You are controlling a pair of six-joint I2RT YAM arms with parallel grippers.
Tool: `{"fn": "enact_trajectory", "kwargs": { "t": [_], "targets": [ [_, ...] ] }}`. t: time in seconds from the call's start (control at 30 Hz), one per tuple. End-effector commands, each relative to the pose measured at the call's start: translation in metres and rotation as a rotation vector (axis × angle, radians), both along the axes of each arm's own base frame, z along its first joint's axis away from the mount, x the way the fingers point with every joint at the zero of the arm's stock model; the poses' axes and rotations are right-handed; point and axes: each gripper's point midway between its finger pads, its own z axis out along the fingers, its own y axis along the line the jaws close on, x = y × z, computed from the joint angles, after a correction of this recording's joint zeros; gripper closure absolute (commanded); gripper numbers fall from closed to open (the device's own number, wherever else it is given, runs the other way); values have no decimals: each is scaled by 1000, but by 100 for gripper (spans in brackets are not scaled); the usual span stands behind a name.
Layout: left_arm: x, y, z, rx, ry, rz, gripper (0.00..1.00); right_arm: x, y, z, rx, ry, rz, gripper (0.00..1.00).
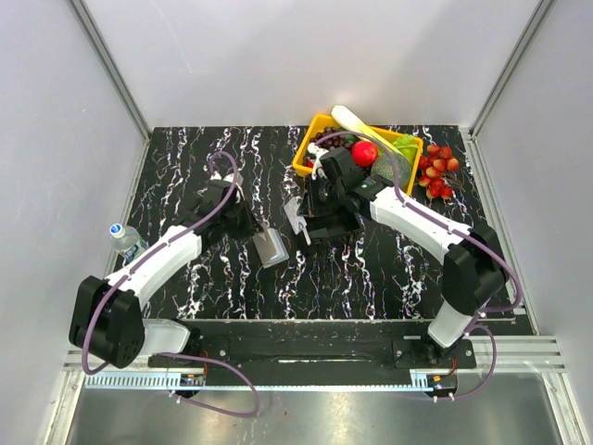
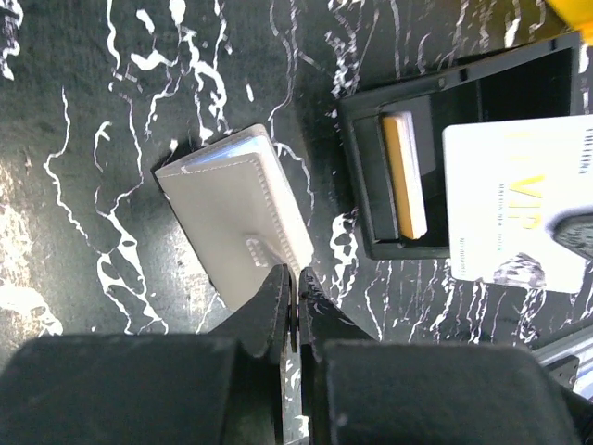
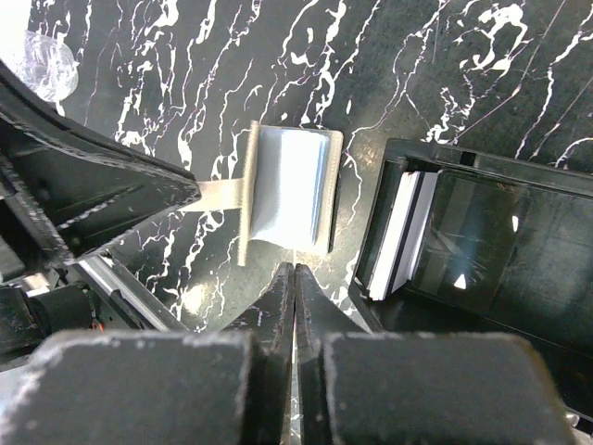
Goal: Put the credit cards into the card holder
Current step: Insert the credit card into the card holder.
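Fingers of your left gripper [image 2: 295, 283] are clamped on the near edge of the holder [image 2: 232, 218], pinching what looks like its flap. The holder lies on the table [image 1: 185, 167] between the two arms, perhaps tipped up at the held edge. Your right gripper [image 3: 295, 273] is closed as well. From its own camera the jaws meet with only a thin line between them. The left wrist view shows a white card [image 2: 505, 199] hanging over the tray [image 2: 357, 176] with a dark shape at its right edge, so you are most likely gripping that card edge-on. The coming move turns on one relation: from the right tips the holder lies straight ahead, just beyond them and lower, with the tray just to its right. Its long axis runs roughly in line with those jaws, while the left arm draws the flap off to the left. Both arms are close, but the left touches the holder and the right carries the card, so the inserting falls to the right. You cannot tell from here where the pocket mouth faces. More cards stand on edge in the tray, an orange one [image 2: 403, 176] among them. Gold letters on the white card read "VIP"; the smaller print is too fine to read.
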Motion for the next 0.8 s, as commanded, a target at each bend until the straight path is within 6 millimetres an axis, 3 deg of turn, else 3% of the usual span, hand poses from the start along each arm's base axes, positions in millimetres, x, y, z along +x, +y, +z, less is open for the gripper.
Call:
{"fn": "enact_trajectory", "kwargs": {
  "t": [0.0, 0.13, 0.4, 0.6, 0.77],
  "targets": [
    [-7, 4, -23, 16, 54, 4, 100, 1, 16, 13, 75, -1, 28, 100],
    [-14, 14, -40, 48, 80, 40, 100, -3, 20, 6, 86, 23, 37, 100],
    [-28, 36, -52, 114, 103, 118, 100, -6, 28, -31, 71, 148, 8, 100],
    [-39, 82, -66, 235, 175, 320, 100, -8, 31, -37, 73, 171, 20, 100],
    [-44, 84, -78, 254, 221, 332, 100, -12, 37, -46, 87, 218, 44, 100]
  ]
}}
